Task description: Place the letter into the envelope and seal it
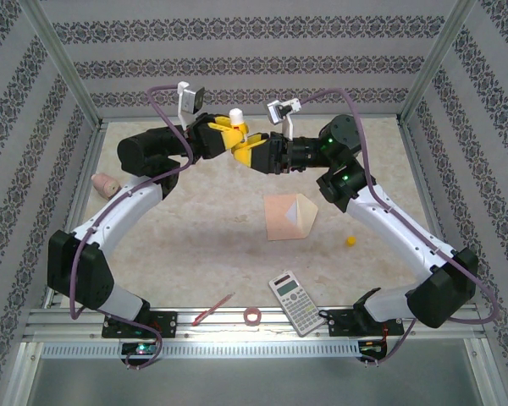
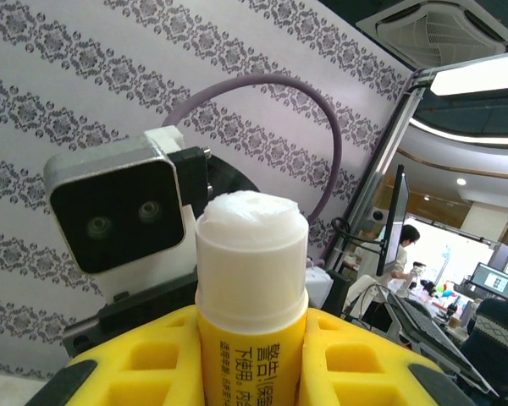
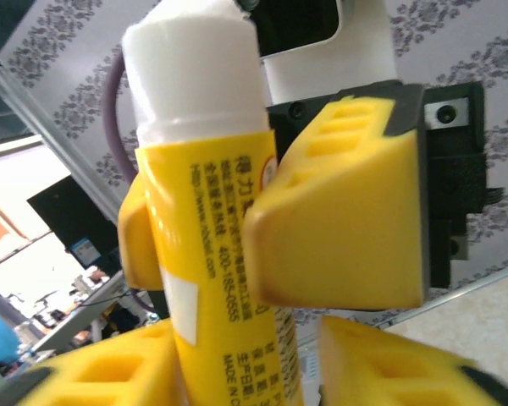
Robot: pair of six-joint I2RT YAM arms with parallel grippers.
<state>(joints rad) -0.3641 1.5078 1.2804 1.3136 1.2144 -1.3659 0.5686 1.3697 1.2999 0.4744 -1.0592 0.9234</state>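
A yellow glue stick (image 1: 236, 125) with its white glue end (image 2: 251, 245) bare and pointing up is held in the air over the far middle of the table. My left gripper (image 2: 252, 359) is shut on its yellow barrel. My right gripper (image 3: 245, 368) stands open around the lower barrel (image 3: 207, 220), with a gap on one side. In the top view the two grippers meet, left (image 1: 229, 135) and right (image 1: 254, 152). The peach envelope (image 1: 289, 216) lies flat mid-table, its paler flap open to the right. The letter is hidden.
A calculator (image 1: 295, 303), a small pink tape roll (image 1: 253, 316) and a red pen (image 1: 212, 309) lie along the near edge. A small yellow piece (image 1: 351, 240) sits right of the envelope. A pink spool (image 1: 106, 183) lies at the left wall.
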